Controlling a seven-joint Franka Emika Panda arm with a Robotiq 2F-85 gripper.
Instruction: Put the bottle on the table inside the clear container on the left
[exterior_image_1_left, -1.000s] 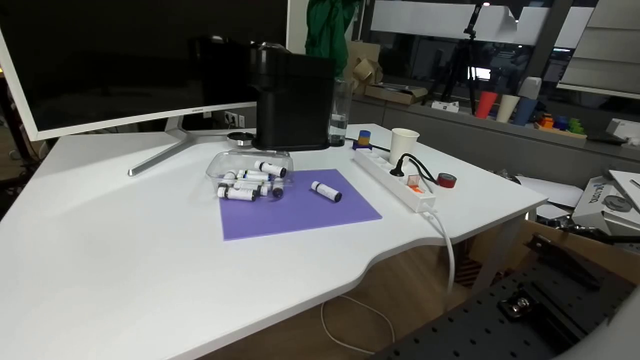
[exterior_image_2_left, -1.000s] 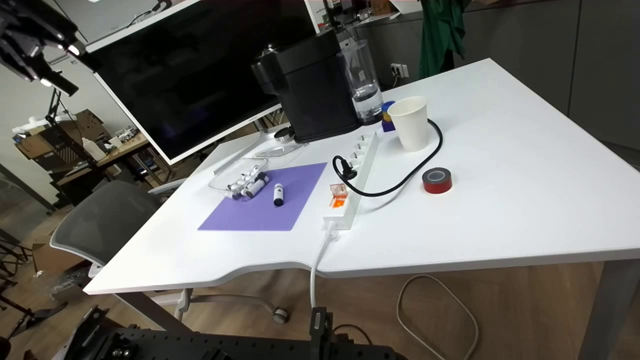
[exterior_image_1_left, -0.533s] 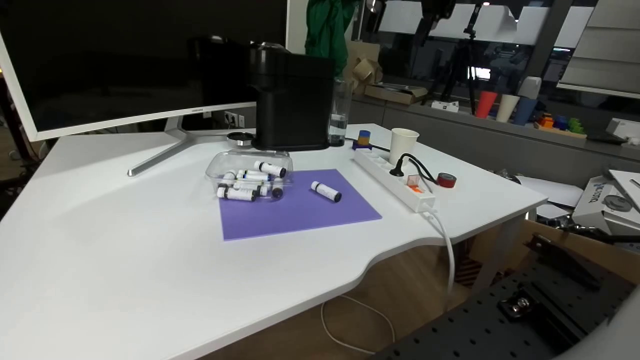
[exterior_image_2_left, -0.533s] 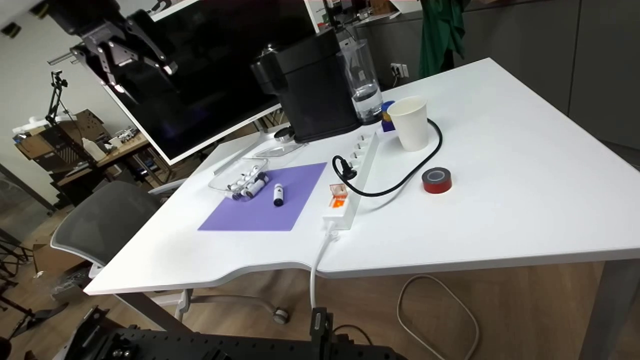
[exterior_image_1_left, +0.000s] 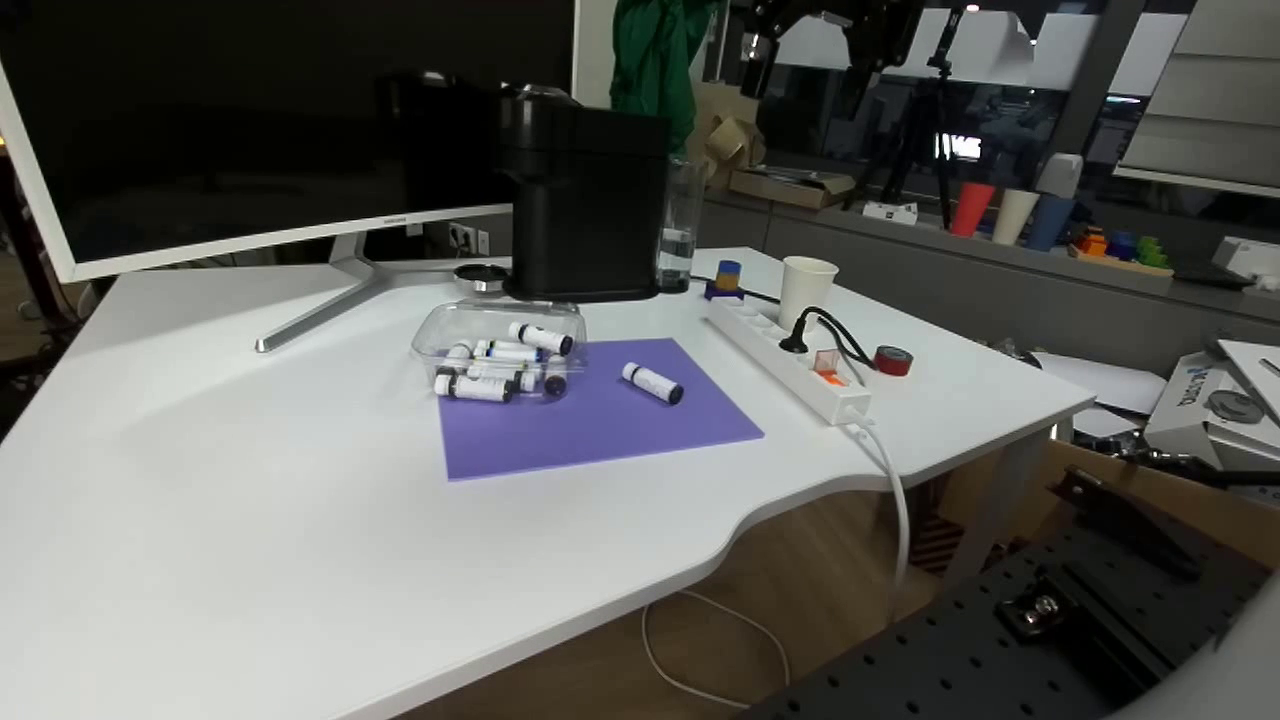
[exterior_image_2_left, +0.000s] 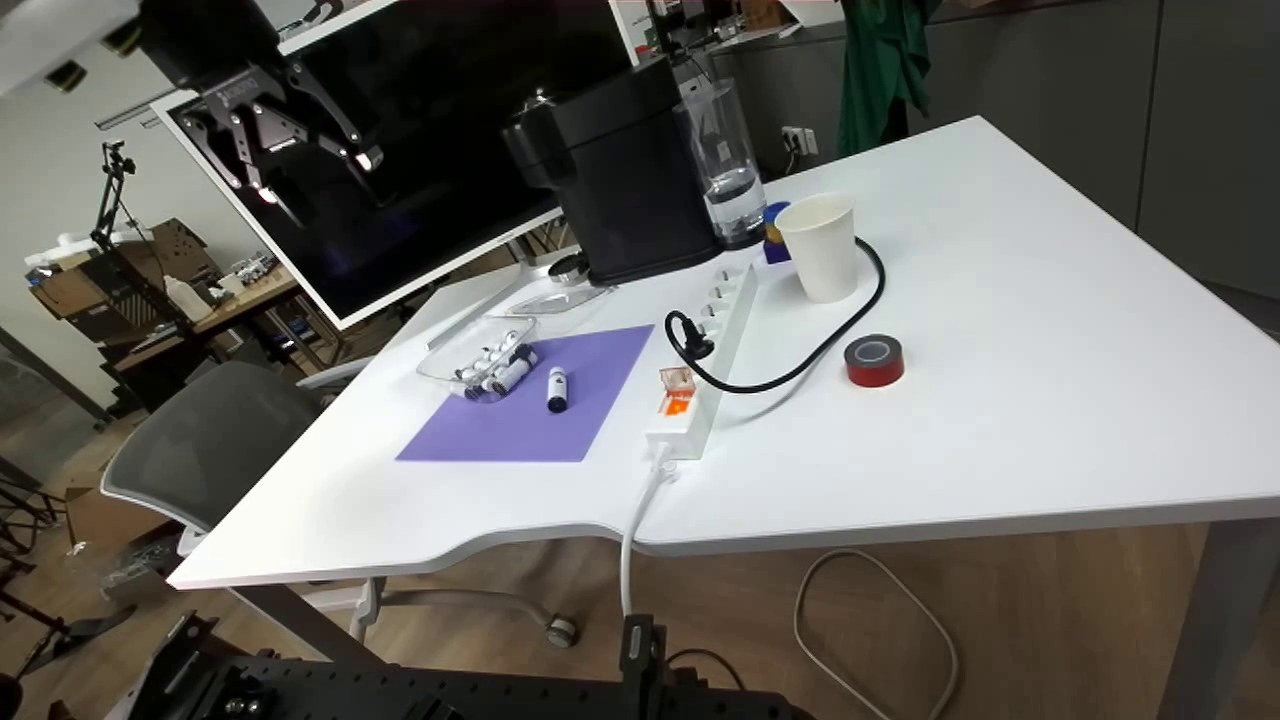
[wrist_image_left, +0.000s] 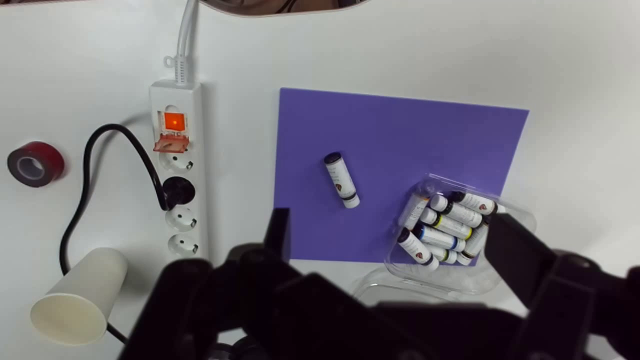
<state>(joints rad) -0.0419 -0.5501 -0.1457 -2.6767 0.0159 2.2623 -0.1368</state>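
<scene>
The bottle, a small white cylinder with a dark end, lies on its side on the purple mat, apart from the container. It shows in both exterior views (exterior_image_1_left: 653, 384) (exterior_image_2_left: 557, 390) and in the wrist view (wrist_image_left: 342, 180). The clear container (exterior_image_1_left: 432, 325) stands partly on the mat and holds several similar bottles; it shows also in the wrist view (wrist_image_left: 465, 284). The table (exterior_image_1_left: 250, 480) is white with a curved edge. My gripper (exterior_image_2_left: 325, 188) is open and empty, high above the table. In the wrist view its fingers (wrist_image_left: 389, 227) are wide apart; one covers part of the container.
The purple mat (wrist_image_left: 380, 130) lies under the bottle. A white power strip (wrist_image_left: 180, 170) with a black cable, a paper cup (wrist_image_left: 82, 295) and red tape (wrist_image_left: 36, 164) lie to one side. A black coffee machine (exterior_image_1_left: 590, 200) and a large monitor (exterior_image_1_left: 250, 130) stand behind.
My gripper has come into view from the edge of the exterior views and moved in over the table. The bottle and container have not moved.
</scene>
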